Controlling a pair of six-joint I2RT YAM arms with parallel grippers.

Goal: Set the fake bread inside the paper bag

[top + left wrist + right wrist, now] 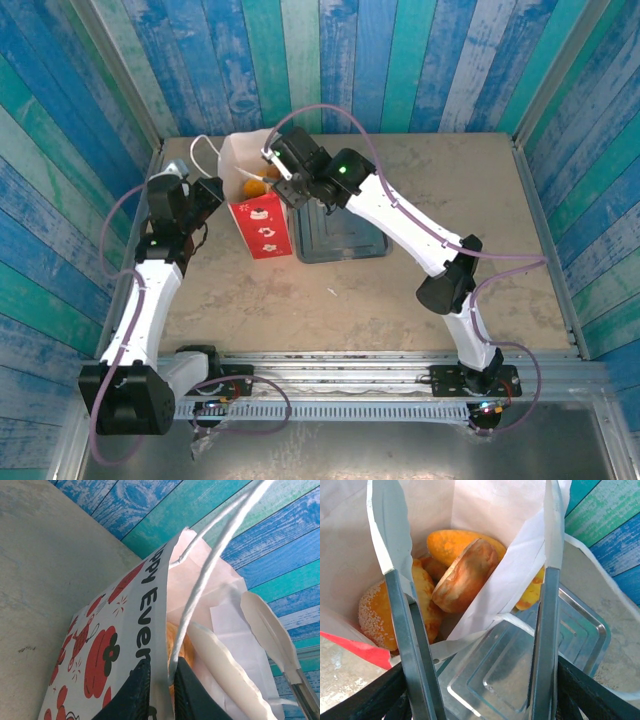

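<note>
Bread (pixel 465 575) in paper bag (pixel 262 225); right claw (pixel 467 510) agape overhead, left claw (pixel 161 672) tight on rim

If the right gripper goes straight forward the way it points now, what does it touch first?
Most likely the fake bread heaped inside the paper bag, just beyond the open right gripper. The bag's side wall runs between its fingers, so paper may come first; depth is unclear.
</note>
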